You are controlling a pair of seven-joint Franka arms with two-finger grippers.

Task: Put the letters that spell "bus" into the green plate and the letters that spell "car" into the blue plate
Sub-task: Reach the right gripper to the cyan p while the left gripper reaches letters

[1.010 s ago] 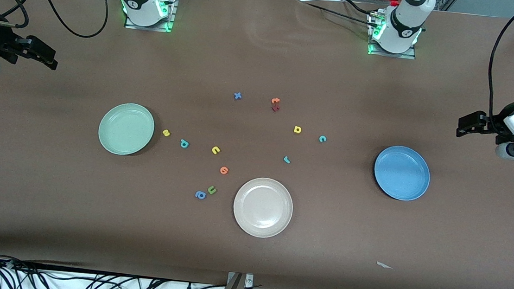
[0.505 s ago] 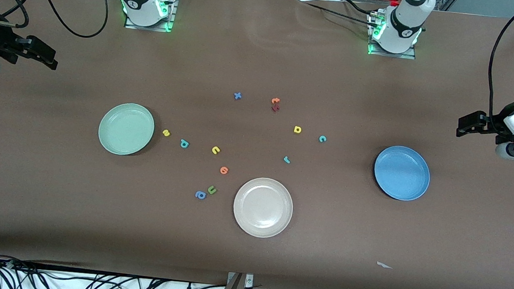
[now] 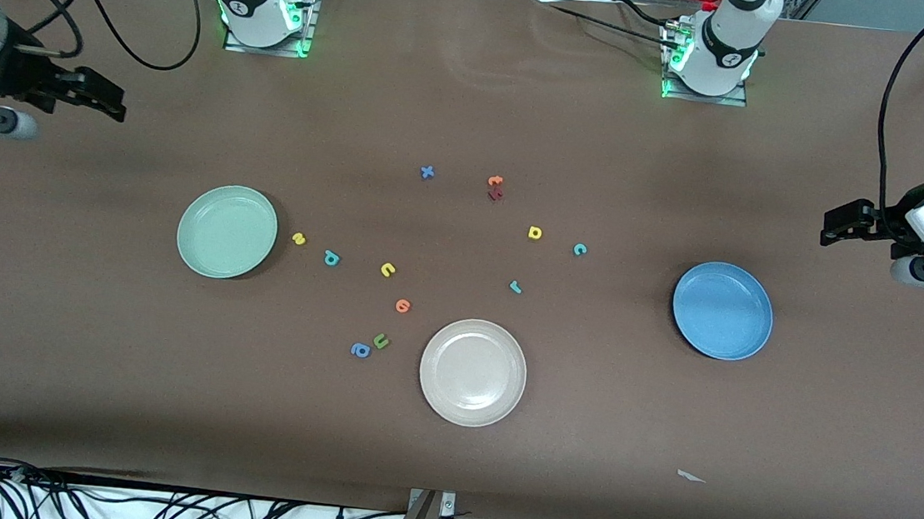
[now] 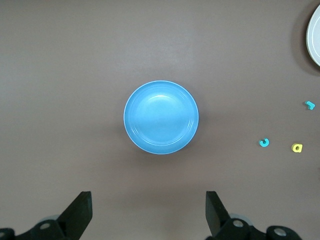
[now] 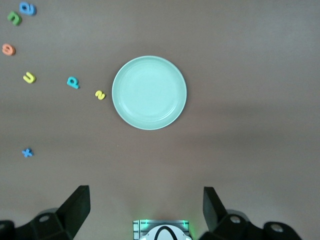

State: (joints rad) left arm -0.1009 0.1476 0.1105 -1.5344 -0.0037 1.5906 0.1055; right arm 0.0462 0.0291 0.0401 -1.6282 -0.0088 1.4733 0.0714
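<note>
Beside the empty green plate lie the yellow s, teal b and yellow u. Toward the empty blue plate lie the yellow a, teal c and teal r. My right gripper hangs open and empty, high over the right arm's end of the table. My left gripper waits open and empty over the left arm's end.
A cream-white plate sits nearest the front camera. Spare letters lie around: orange, a green u, a blue a, a blue x, and orange touching dark red. A paper scrap lies near the front edge.
My right gripper has shifted a little toward the middle of the table. The left arm, plates and letters have not moved.
</note>
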